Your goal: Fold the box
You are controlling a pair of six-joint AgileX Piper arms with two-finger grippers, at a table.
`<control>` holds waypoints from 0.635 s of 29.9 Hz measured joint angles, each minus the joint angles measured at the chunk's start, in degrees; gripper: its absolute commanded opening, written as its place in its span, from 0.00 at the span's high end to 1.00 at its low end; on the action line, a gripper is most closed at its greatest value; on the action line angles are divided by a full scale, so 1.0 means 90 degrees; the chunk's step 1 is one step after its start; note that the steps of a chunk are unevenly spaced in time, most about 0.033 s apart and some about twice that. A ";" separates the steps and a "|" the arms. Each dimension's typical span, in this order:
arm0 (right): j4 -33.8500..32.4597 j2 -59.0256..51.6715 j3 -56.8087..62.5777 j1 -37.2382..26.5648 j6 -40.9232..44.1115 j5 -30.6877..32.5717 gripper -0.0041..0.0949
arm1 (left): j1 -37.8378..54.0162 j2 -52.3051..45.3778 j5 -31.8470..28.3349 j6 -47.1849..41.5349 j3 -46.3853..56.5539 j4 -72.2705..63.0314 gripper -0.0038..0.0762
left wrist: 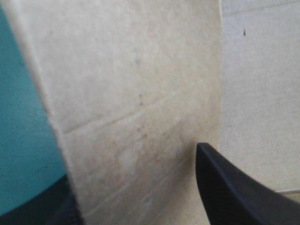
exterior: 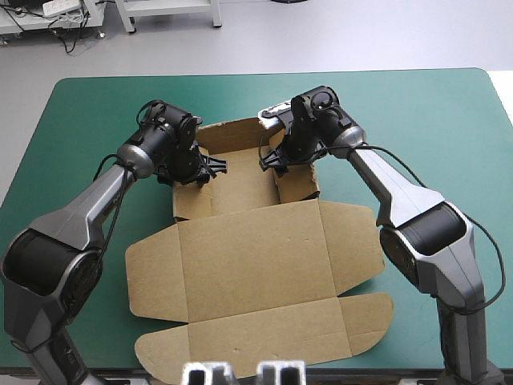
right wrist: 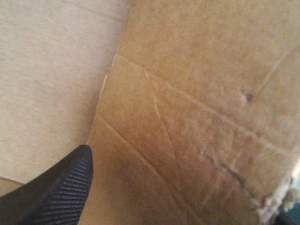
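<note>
In both wrist views a blurred wall of the box (left wrist: 140,93) hides most of one black finger (left wrist: 58,208) from me

Box (exterior: 248,265): brown board, matt, creased, frayed along one edge.
Table cover (exterior: 96,112): teal-green, smooth, matt.
Right gripper's finger (right wrist: 65,192): black, finely ribbed.
Left gripper's finger (left wrist: 234,187): black, smooth.

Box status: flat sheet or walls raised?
Partly raised. On the box, side and back walls stand at the far end; the near lid panel and flaps lie flat on the table.
</note>
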 measured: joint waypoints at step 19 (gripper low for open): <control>0.0042 -0.0436 0.0000 -0.0228 0.0034 -0.0015 0.27 | 0.0110 -0.0450 0.0014 0.0808 -0.0006 0.0482 0.37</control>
